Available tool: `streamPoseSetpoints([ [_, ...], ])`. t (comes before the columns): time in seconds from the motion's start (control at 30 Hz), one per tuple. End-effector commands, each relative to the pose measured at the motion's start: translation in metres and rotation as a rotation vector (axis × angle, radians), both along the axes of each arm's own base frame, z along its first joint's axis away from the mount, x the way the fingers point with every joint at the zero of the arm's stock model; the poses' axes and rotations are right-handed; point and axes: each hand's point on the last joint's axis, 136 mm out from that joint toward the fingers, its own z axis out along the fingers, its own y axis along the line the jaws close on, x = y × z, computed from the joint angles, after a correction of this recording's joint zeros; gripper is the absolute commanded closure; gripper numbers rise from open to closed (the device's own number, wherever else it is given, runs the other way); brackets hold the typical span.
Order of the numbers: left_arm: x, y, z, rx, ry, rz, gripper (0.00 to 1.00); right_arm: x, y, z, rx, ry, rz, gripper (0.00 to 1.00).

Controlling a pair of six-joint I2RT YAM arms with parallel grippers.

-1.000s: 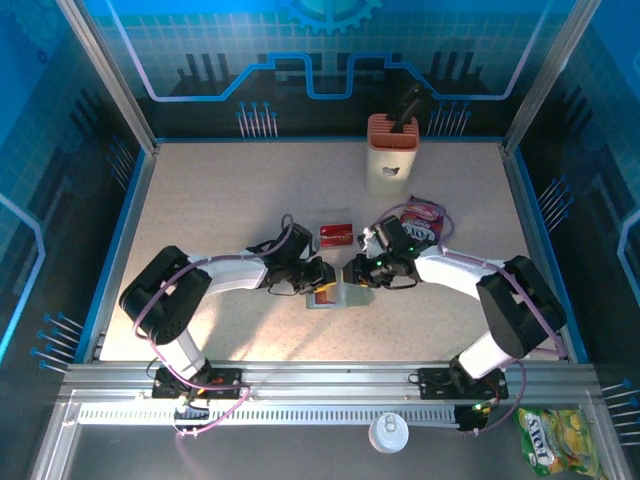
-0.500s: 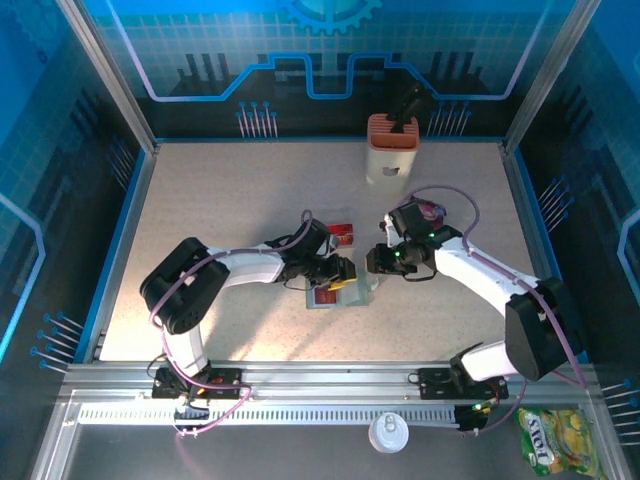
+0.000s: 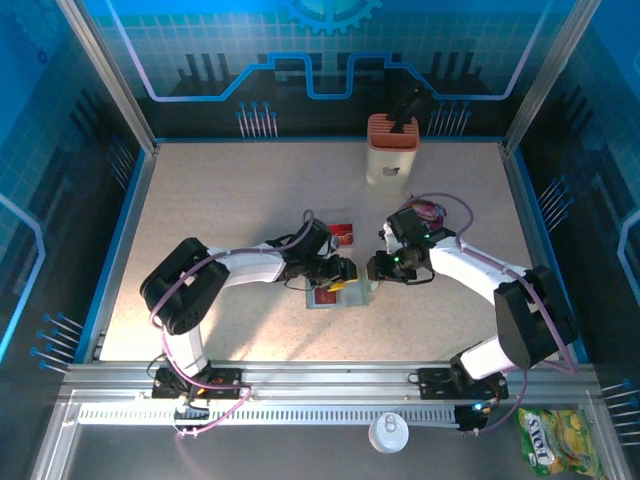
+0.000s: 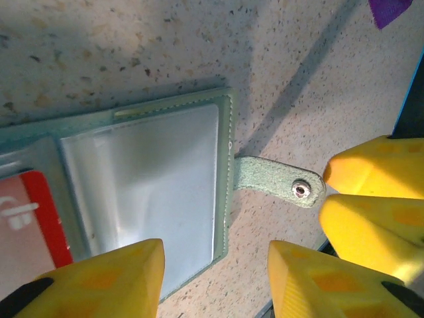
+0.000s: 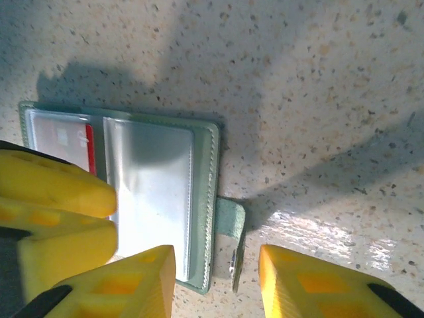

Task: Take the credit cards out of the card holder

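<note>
The card holder (image 3: 347, 294) lies opened flat on the bench (image 3: 220, 210), just toward 6 o'clock from the bench's middle, with both arms meeting over it. The left hand (image 4: 215, 255) comes in from 9 o'clock. Its 2 yellow fingers (image 4: 106, 278) stand apart above the holder's clear-pocket panel and clamp nothing. The right hand (image 5: 216, 258) comes in from 3 o'clock, also parted. The holder's snap tab (image 5: 230, 225) and stitched edge lie in the gap between its fingers, and neither finger presses them.

1 red-edged card (image 4: 30, 215) sits tucked in the pocket of the panel at 9 o'clock, partly under the left hand's fingers. The neighbouring clear pocket looks bare. 1 loose red card (image 3: 343, 235) lies on the bench at 12 o'clock from the holder, apart from it. A purple-red snack packet (image 3: 425, 211) rests at 2 o'clock, behind the right arm. An orange-and-cream block (image 3: 392, 152) stands at the far edge, toward 1 o'clock.
</note>
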Motion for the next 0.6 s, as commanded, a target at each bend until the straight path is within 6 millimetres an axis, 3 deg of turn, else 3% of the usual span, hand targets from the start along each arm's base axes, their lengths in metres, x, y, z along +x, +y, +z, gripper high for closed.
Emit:
streamPoseSetpoints([
  [0.0, 0.001, 0.019, 0.01, 0.044, -0.042, 0.017, 0.55, -0.003, -0.001, -0.005, 0.009, 0.018, 0.006, 0.63],
  [0.37, 0.0, 0.067, 0.002, 0.106, -0.057, 0.119, 0.58, -0.005, 0.012, 0.012, 0.038, -0.008, 0.02, 0.64],
  [0.47, -0.002, 0.074, 0.002, 0.11, -0.059, 0.133, 0.6, 0.002, 0.027, 0.025, 0.077, -0.037, 0.032, 0.64],
  [0.57, -0.006, 0.079, 0.0, 0.11, -0.054, 0.136, 0.7, 0.001, 0.044, 0.029, 0.134, -0.032, 0.043, 0.64],
])
